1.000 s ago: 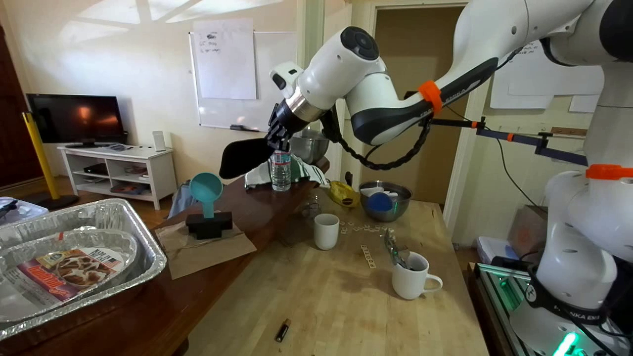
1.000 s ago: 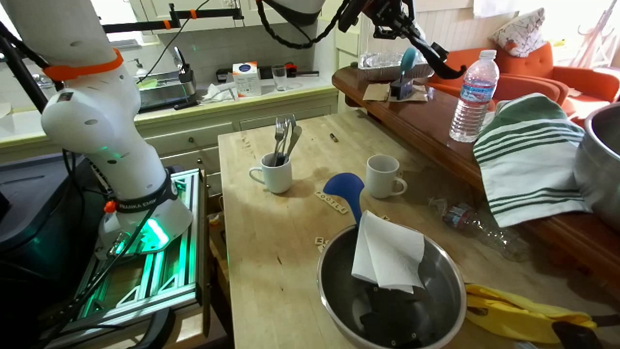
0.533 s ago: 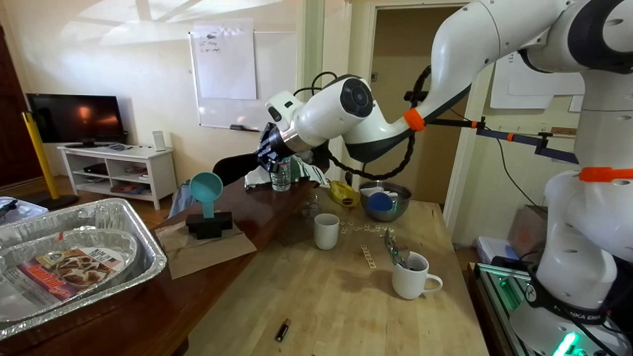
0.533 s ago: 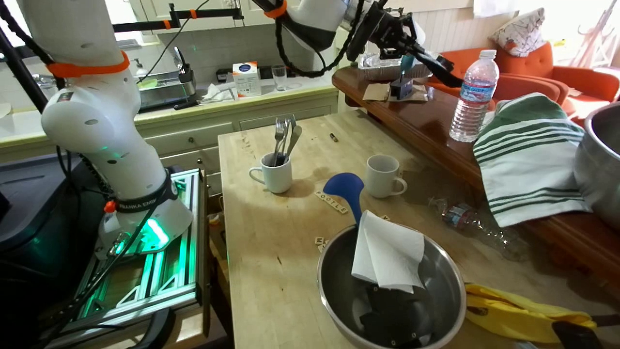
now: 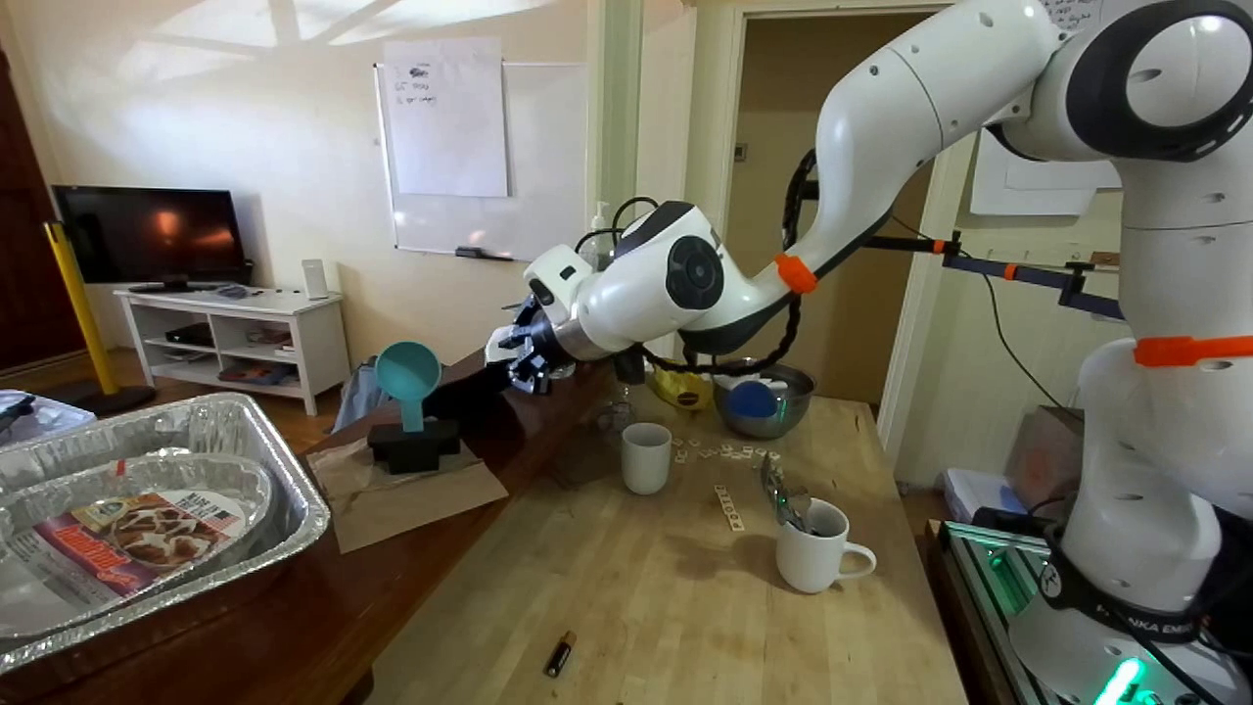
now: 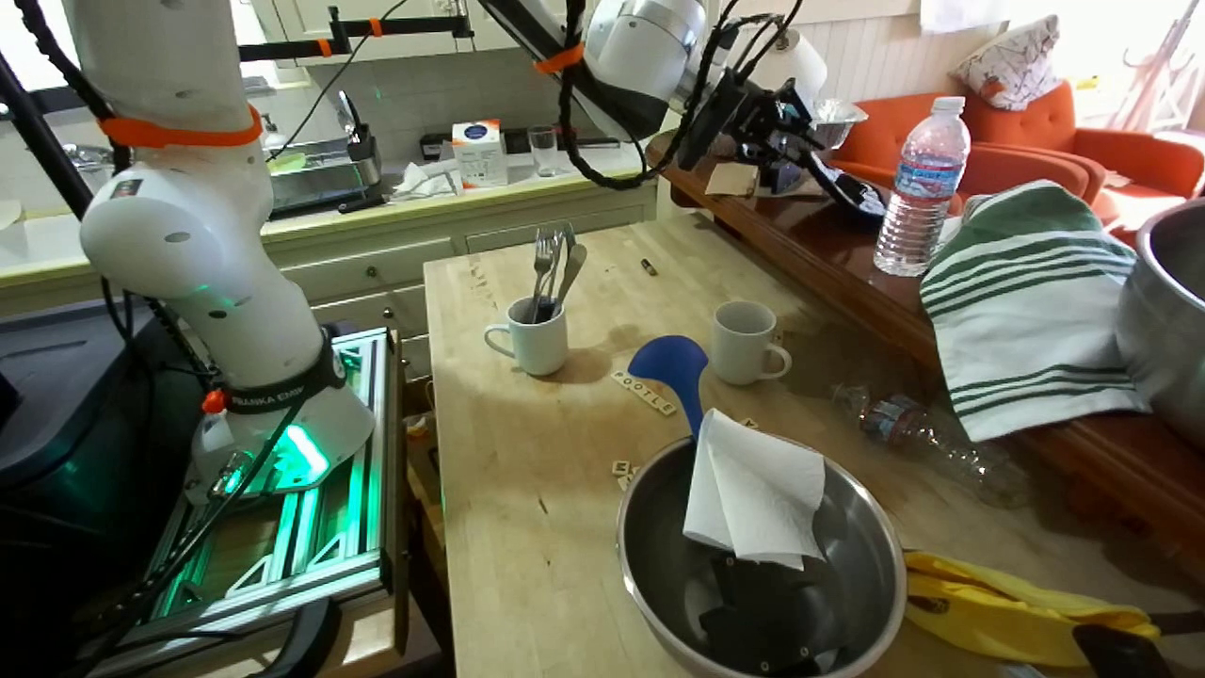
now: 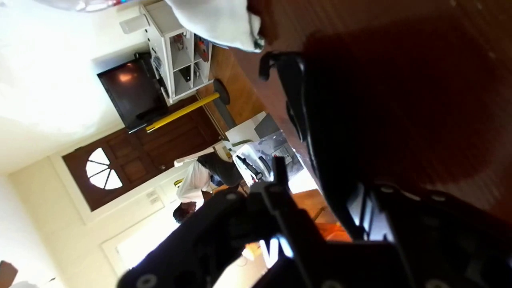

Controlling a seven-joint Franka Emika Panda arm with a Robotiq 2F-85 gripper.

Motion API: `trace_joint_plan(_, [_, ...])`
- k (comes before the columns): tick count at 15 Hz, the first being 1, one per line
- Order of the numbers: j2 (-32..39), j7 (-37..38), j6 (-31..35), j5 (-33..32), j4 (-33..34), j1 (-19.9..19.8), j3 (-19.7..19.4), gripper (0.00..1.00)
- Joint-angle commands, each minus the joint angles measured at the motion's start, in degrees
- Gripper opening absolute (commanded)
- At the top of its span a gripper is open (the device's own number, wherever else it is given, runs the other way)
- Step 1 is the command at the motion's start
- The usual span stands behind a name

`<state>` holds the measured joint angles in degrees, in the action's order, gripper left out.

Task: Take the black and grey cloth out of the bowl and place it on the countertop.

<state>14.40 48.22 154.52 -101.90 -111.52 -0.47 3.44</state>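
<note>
We see lt. wood tbl (image 5: 646,587) + brown ctr (image 5: 323,599) side by side, white arm (image 5: 881,127) reaching over ctr. Steel bowl (image 6: 861,546) on tbl; striped towel (image 6: 1045,315) drapes off ctr edge. Claw (image 5: 519,360) opening on black flat item (image 5: 478,395); we tag it as task cloth, material unclear. It slants down over ctr, can't tell if touching. Blue ladle (image 6: 673,363) + white sheet (image 6: 758,494) in bowl. Water btl (image 6: 923,193) upright on ctr. Battery (image 5: 560,654) on tbl.

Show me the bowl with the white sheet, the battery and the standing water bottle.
Bowl (image 6: 861,556): in an exterior view, inner wall.
Battery (image 5: 560,654): in an exterior view, mid-casing.
Standing water bottle (image 6: 926,182): in an exterior view, label.
</note>
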Motion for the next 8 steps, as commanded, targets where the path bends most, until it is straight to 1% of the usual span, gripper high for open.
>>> trace_joint_plan(1, [1.2, -2.0, 2.9, 2.4, -0.2, -0.9, -0.1, 0.71])
trace_joint_plan(3, [-0.1, -8.9, 4.3, 9.8, -1.6, -1.6, 0.1, 0.87])
trace_joint_plan(4, [-1.2, -14.0, 6.1, 16.3, -3.3, -2.3, 0.3, 0.93])
trace_joint_plan(5, [-2.0, -17.3, 7.1, 20.6, -5.3, -5.5, 3.2, 0.99])
trace_joint_plan(6, [-3.2, -21.4, 8.0, 25.6, -7.0, -7.7, 5.4, 1.0])
trace_joint_plan(7, [-4.1, -25.1, 8.5, 30.3, -8.7, -10.5, 8.4, 1.0])
trace_joint_plan(8, [-5.1, -28.8, 8.4, 34.9, -10.5, -14.2, 12.2, 1.0])
